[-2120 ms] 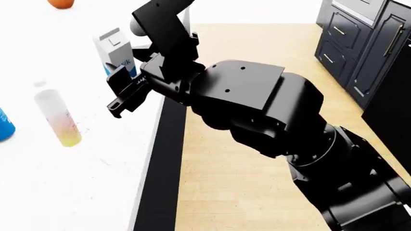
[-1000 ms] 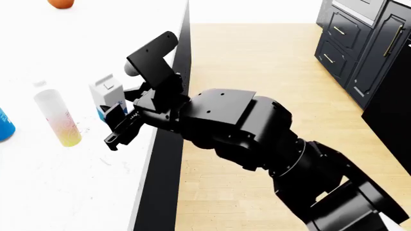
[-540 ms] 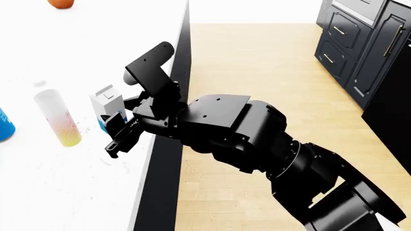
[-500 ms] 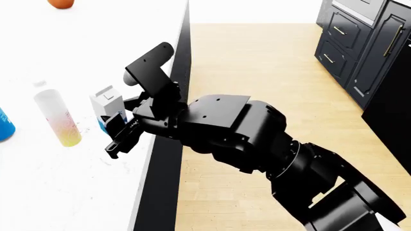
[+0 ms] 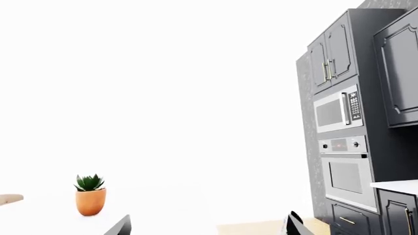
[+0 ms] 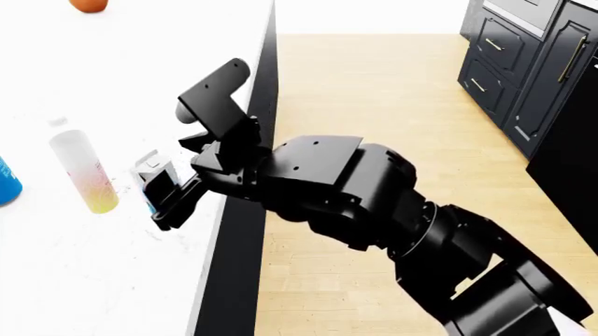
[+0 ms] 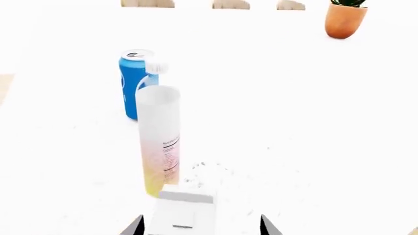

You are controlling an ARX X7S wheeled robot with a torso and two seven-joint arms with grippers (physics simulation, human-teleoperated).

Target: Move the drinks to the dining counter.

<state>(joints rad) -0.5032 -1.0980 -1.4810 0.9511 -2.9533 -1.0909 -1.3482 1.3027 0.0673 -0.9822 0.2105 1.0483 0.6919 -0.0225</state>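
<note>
The small white-and-blue milk carton (image 6: pixel 150 173) (image 7: pixel 183 214) rests on the white dining counter (image 6: pixel 112 280) near its black edge. It sits between the fingers of my right gripper (image 6: pixel 162 201) (image 7: pixel 200 226). That gripper is open, with the carton nearer one finger and a gap at the other. Beyond the carton stand the white bottle with the pink-to-yellow label (image 6: pixel 84 172) (image 7: pixel 158 139) and the blue cola can (image 6: pixel 5 183) (image 7: pixel 134 81). My left gripper (image 5: pixel 209 227) is open and empty, facing a white wall.
An orange pot stands at the counter's far end. A green plant (image 7: pixel 345 19) (image 5: pixel 90 196) stands in the pot. Dark cabinets (image 6: pixel 528 66) line the right past the wooden floor (image 6: pixel 374 91). A built-in oven (image 5: pixel 341 169) shows in the left wrist view.
My right arm has brought the milk carton down from the air onto the counter beside the bottle. Since half a second ago the carton sits lower and the fingers have spread.
</note>
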